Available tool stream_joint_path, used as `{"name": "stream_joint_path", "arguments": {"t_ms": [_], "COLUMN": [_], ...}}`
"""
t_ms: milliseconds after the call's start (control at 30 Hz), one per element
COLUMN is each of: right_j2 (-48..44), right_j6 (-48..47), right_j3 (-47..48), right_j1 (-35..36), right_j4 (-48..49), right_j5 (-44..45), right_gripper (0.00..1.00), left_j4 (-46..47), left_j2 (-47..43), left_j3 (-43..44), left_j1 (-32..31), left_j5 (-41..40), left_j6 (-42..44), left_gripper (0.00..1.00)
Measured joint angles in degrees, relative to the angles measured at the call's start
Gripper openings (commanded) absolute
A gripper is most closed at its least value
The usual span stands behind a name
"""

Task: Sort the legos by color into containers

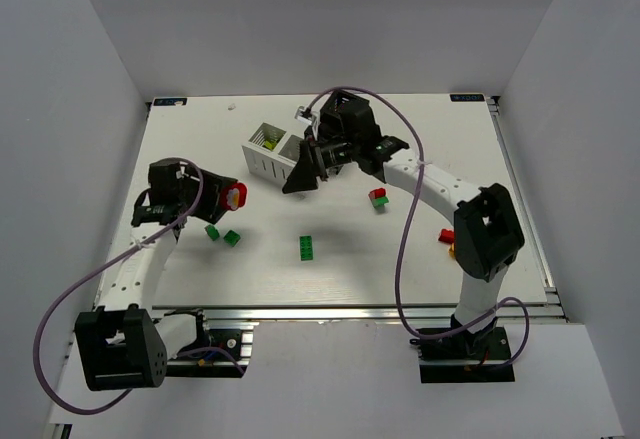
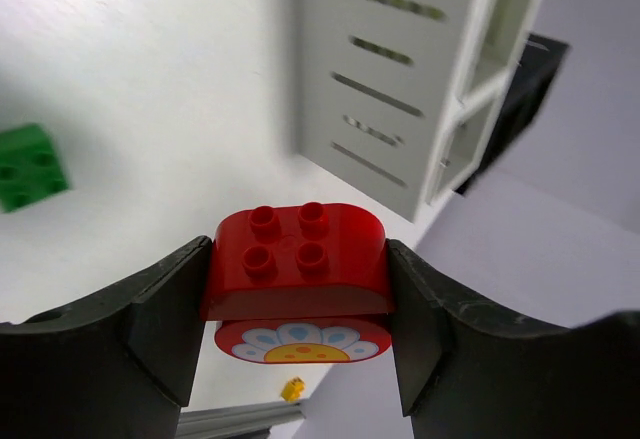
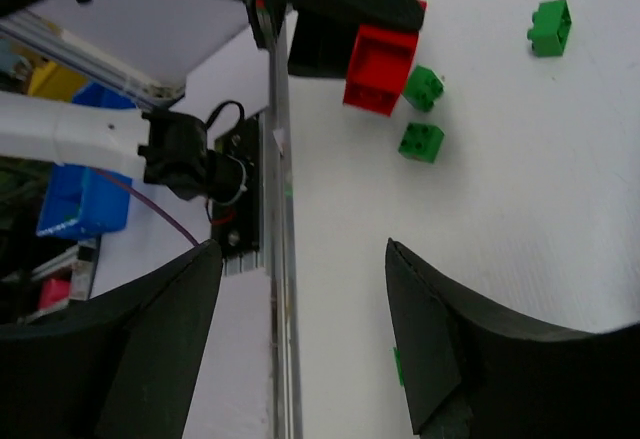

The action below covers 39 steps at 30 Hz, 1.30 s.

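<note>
My left gripper point(image 1: 230, 197) point(image 2: 300, 254) is shut on a red rounded lego point(image 2: 297, 259) with a flower print on its side, held above the table left of the white container point(image 1: 262, 162) point(image 2: 395, 79). That container's left compartment holds a lime-yellow lego point(image 1: 268, 143). My right gripper point(image 1: 300, 175) point(image 3: 305, 329) hangs open with nothing between its fingers, just right of the white container. Green legos point(image 1: 212, 231) point(image 1: 232, 238) point(image 1: 307, 247) lie on the table. The right wrist view also shows the red lego point(image 3: 380, 69) and green legos point(image 3: 421, 142).
A red-and-green pair of legos point(image 1: 378, 197) lies right of centre. A red lego point(image 1: 446, 236) and an orange-yellow one point(image 1: 452, 251) sit by the right arm. White walls enclose the table, and a metal rail point(image 1: 350, 311) runs along its near edge.
</note>
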Motion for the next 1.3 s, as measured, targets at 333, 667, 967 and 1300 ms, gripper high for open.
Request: {"name": "stream_joint_path", "arguments": {"t_ms": [333, 667, 967, 1300], "right_j2": [2.4, 2.5, 2.7, 4.8], "right_j6": [11.9, 9.2, 5.3, 4.6], "right_j3": [3.7, 3.9, 4.1, 5.6], "right_j1": [4.9, 11.6, 11.4, 11.0], "right_j4": [6.4, 8.4, 8.6, 10.3], "right_j5": [10.6, 21.2, 28.6, 31.3], "right_gripper": [0.89, 0.89, 0.89, 0.86], "left_j4": [11.4, 16.2, 17.8, 17.8], "left_j2": [-2.0, -3.8, -5.3, -5.8], "left_j3": [-2.4, -3.8, -4.6, -4.6], "left_j1": [-6.5, -9.1, -9.3, -9.4], "left_j5": [0.5, 0.2, -0.5, 0.4], "left_j6": [-9.7, -16.9, -19.0, -19.5], "left_gripper": [0.04, 0.04, 0.04, 0.04]}}
